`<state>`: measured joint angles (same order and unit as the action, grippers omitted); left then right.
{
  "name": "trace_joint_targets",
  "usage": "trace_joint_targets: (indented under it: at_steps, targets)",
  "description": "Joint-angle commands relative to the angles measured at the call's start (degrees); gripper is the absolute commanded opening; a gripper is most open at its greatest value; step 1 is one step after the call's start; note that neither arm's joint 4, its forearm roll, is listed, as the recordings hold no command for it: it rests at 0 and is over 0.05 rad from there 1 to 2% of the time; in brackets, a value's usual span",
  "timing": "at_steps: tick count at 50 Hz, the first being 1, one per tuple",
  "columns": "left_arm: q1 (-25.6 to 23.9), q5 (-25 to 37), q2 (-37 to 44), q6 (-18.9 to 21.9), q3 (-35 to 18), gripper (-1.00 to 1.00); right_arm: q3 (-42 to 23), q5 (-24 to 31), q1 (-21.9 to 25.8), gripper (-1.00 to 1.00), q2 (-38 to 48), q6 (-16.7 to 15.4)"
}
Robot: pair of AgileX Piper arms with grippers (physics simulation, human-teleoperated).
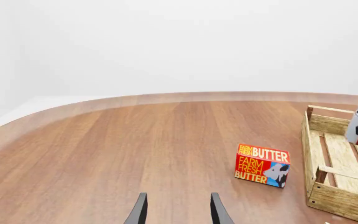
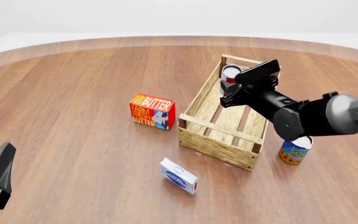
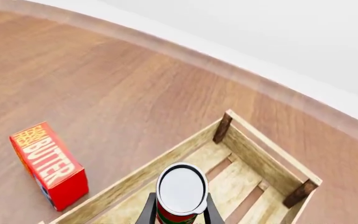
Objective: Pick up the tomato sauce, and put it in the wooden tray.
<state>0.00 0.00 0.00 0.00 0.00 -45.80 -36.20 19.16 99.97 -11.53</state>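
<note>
The right tool (image 3: 177, 215) is clamped on the tomato sauce (image 3: 181, 193), above the wooden tray (image 2: 205, 140). The left tool (image 1: 177, 209) stands apart over bare counter (image 2: 73, 93).

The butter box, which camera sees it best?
The left wrist view: the butter box shows whole, label readable. The front view shows it whole but smaller; the right wrist view shows it from above at an angle.

The wooden tray (image 2: 219, 140) is open-topped, its slatted floor bare nearer than the tomato sauce (image 2: 230, 74). The butter box (image 2: 152, 111) stands left of it, a blue-and-orange can (image 2: 294, 149) right, and a small white box (image 2: 179, 176) nearer.
</note>
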Motion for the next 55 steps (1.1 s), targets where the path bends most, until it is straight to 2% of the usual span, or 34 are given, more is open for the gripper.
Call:
trace_joint_targets:
  at_steps: [1,55]
  targets:
    - [0.0,0.0,0.0,0.0,0.0,1.0,-1.5,0.9,-0.5,-1.0,2.0,1.1]
    - [0.0,0.0,0.0,0.0,0.0,1.0,-7.0,2.5,-3.0,-1.0,13.2,0.2]
